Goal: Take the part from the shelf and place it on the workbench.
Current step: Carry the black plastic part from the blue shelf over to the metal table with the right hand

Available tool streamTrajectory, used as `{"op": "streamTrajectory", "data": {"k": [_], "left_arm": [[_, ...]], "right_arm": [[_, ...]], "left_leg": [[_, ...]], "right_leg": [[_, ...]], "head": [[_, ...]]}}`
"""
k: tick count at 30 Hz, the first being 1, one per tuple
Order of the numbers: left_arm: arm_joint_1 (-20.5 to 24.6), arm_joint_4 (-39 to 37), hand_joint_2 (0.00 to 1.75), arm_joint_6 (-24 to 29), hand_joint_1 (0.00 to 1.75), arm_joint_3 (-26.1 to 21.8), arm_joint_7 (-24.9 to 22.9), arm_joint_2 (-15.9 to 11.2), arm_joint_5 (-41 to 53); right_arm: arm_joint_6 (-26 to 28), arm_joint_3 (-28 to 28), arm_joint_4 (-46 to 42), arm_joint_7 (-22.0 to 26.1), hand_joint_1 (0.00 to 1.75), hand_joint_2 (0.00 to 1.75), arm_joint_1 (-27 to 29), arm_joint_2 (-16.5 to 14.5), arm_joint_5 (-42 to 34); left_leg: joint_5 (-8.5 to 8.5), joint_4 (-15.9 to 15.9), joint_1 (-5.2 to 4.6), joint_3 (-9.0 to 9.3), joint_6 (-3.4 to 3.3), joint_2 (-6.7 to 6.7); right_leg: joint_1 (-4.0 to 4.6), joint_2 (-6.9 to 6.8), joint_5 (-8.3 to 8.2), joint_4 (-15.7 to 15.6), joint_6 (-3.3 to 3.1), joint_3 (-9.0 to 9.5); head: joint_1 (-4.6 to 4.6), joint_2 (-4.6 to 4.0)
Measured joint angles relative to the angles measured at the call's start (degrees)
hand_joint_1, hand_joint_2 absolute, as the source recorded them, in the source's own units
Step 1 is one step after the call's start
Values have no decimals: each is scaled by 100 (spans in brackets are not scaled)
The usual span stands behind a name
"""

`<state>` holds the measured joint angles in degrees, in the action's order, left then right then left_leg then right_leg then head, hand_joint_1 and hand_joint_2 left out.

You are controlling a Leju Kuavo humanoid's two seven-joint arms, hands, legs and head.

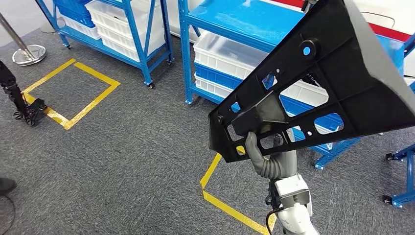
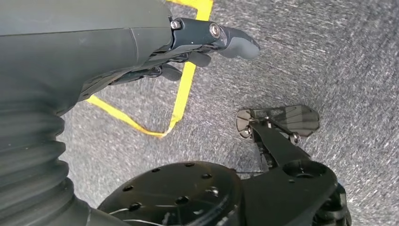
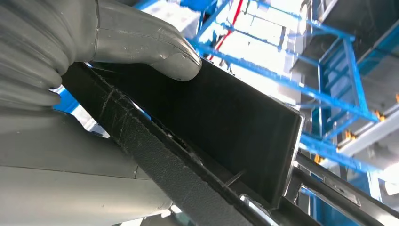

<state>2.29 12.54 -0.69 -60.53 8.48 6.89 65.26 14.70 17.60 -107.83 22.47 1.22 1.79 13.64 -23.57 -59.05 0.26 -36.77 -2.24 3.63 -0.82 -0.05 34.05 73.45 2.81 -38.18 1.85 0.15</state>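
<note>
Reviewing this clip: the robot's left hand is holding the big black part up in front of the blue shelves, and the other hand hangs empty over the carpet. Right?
Not quite: the sides are swapped. The right hand holds the black part in front of the blue shelves, as the head view shows. The left hand hangs empty over the carpet, seen in the left wrist view.

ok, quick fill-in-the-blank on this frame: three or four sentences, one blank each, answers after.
1. The large black part is held by the robot's ____ hand.
2. The racks behind the part are painted ____.
3. The tape outlining a square on the grey carpet is ____.
4. The left hand hangs over the carpet and holds ____.

Answers: right; blue; yellow; nothing
</note>
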Motion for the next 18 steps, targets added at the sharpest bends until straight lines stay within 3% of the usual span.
{"op": "streamTrajectory", "data": {"k": [2,4,5,7,9,11,12,14,15,18], "left_arm": [[0,-1,175,-3,0,-19,1,-3,1],[0,0,175,1,0,-26,11,-5,1],[-3,1,175,6,0,-31,21,-7,1],[-21,1,175,14,0,-46,42,-17,0],[-38,2,175,16,0,-61,61,-38,0],[-33,3,175,16,0,-67,83,-52,-1],[-28,3,175,16,0,-68,92,-53,-1],[-20,3,175,15,0,-69,104,-55,-3],[-20,3,175,15,0,-69,107,-56,-3],[-20,1,175,17,0,-70,105,-51,-2]], "right_arm": [[-3,-7,8,0,150,175,1,-2,0],[-10,-13,8,0,150,175,1,-12,0],[-15,-16,8,0,150,175,1,-19,0],[-25,-28,8,0,150,175,-1,-36,0],[-30,-46,8,-3,150,175,-5,-55,0],[-32,-72,8,-5,150,175,2,-72,3],[-32,-85,9,-4,150,175,8,-75,4],[-32,-99,12,-4,150,175,11,-77,7],[-33,-101,14,-4,150,175,11,-78,8],[-34,-110,17,-4,150,175,11,-80,8]], "left_leg": [[27,0,-5,-2,17,138],[52,-5,-32,-17,57,248],[66,2,-38,-26,85,289],[100,23,-37,-46,152,352],[5,-111,-43,-123,206,180],[-354,-676,-33,-373,259,-147],[-558,-1066,-11,-545,294,-248],[-730,-1567,42,-757,357,-317],[-656,-1510,69,-707,383,-345],[-205,-465,114,-94,432,-613]], "right_leg": [[8,121,-325,-780,46,361],[22,251,-543,-1418,8,652],[34,275,-577,-1536,-31,700],[26,187,-617,-1565,-105,715],[-23,83,-669,-1598,-180,750],[-48,-40,-694,-1614,-232,762],[-47,-106,-694,-1613,-246,761],[-48,-236,-691,-1610,-243,760],[-57,-296,-684,-1609,-233,766],[-59,-453,-623,-1583,-137,811]], "head": [[-1,0],[4,0],[7,0],[8,0],[19,0],[38,0],[47,0],[46,0],[48,0],[56,0]]}}
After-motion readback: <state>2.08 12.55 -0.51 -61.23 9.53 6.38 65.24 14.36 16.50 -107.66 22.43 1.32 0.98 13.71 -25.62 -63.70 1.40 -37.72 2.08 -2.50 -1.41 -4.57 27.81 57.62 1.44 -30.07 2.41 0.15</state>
